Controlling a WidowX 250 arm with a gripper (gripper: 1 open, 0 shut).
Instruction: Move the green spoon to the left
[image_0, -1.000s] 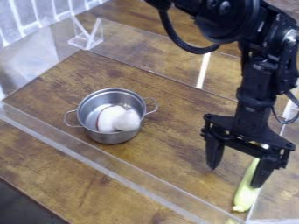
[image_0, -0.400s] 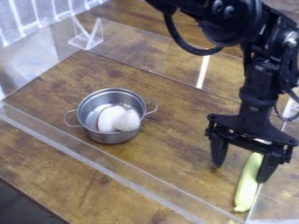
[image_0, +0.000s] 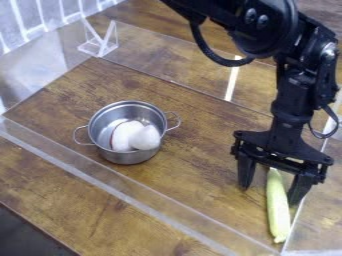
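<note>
Yellow-green plastic makes up most of the green spoon (image_0: 278, 208), which lies on the wooden table (image_0: 201, 190) at the right side of the view, toward the near edge. Its long axis runs roughly up and down the picture, with one end down by the clear border strip (image_0: 167, 217) and the other reaching up beneath the gripper (image_0: 274, 183). We cannot make out the metal bowl from here (the black fingers crowd that upper end).

Those fingers are spread wide, one to either side of the spoon's upper part as we see it, and nothing appears gripped. Most of the handle extends from below the gripper toward the near edge, so the relation we care about is this: the gap between the fingers sits over the upper end, and the fingers would close across the narrow width. Whether they are low enough for that, we cannot tell from one view. In our judgement the step in hand is lining up for the grasp, with the carry leftward still to do.

Farther out, well apart on the left, stands the steel pot (image_0: 127, 132) with something white (image_0: 132, 134) inside; we should keep the spoon's swing short of its near handle.
</note>
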